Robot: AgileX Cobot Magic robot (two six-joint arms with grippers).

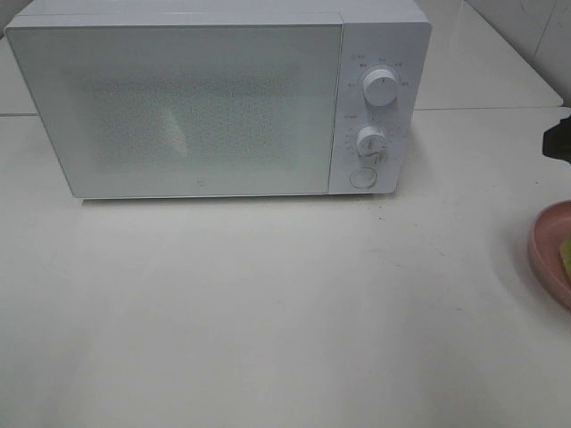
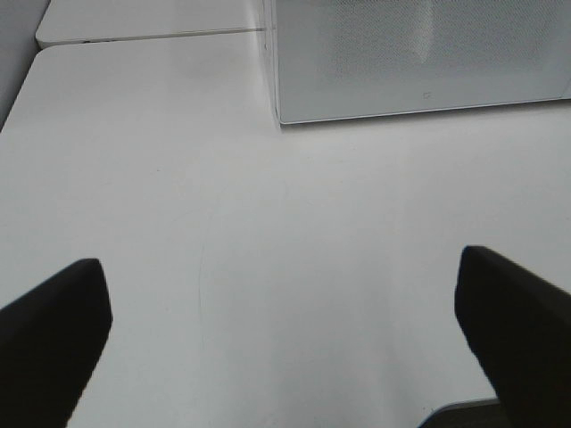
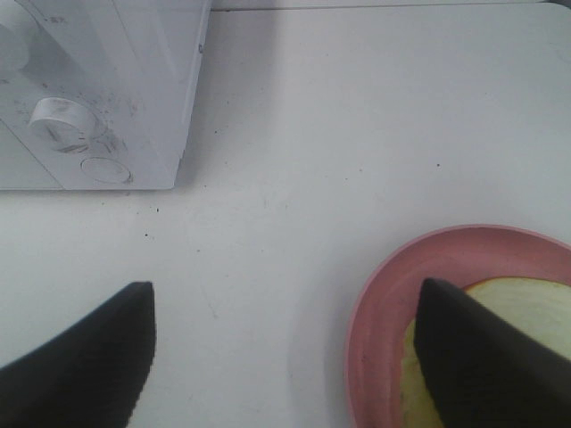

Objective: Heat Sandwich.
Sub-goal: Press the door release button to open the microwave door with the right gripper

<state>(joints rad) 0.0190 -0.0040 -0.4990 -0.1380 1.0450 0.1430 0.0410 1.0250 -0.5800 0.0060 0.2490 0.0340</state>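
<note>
The sandwich, pale bread with a yellowish edge, lies on a round pink plate at the table's right edge; in the exterior view only a sliver of it shows on the plate. My right gripper is open and empty, hovering by the plate, with one finger over the sandwich. The white microwave stands at the back with its door shut. My left gripper is open and empty above bare table in front of the microwave.
The microwave's two knobs and round button are on its right panel, also in the right wrist view. A black part of the right arm shows at the right edge. White table lies in front.
</note>
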